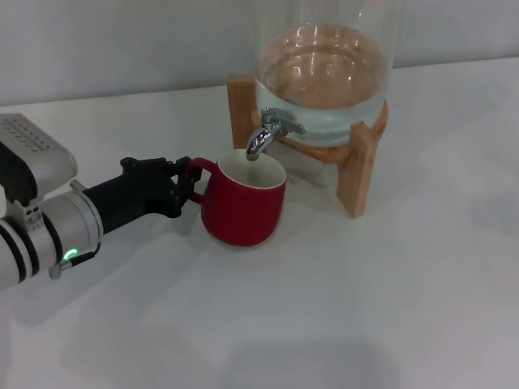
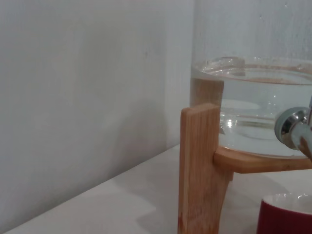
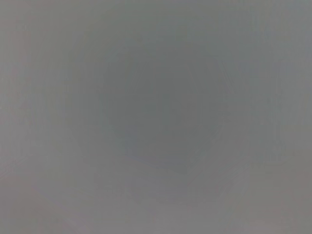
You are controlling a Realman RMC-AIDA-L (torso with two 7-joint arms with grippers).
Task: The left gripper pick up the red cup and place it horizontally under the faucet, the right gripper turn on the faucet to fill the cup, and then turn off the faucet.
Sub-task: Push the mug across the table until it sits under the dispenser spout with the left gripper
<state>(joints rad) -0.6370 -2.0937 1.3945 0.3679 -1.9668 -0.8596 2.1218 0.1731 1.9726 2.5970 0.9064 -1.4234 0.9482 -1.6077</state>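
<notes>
Cup (image 1: 243,203) stands under faucet (image 1: 265,138), before the jar (image 1: 324,73).

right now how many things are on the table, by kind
red cup: 1
glass dispenser jar with faucet: 1
wooden stand: 1
robot claw, the left gripper at the cup's handle: 1
Total: 4

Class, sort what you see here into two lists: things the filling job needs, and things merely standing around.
Needed: glass jar of water; red cup, upright under the faucet; left claw at the cup's handle; right claw, not in view.

Standing around: wooden stand, white table.
</notes>
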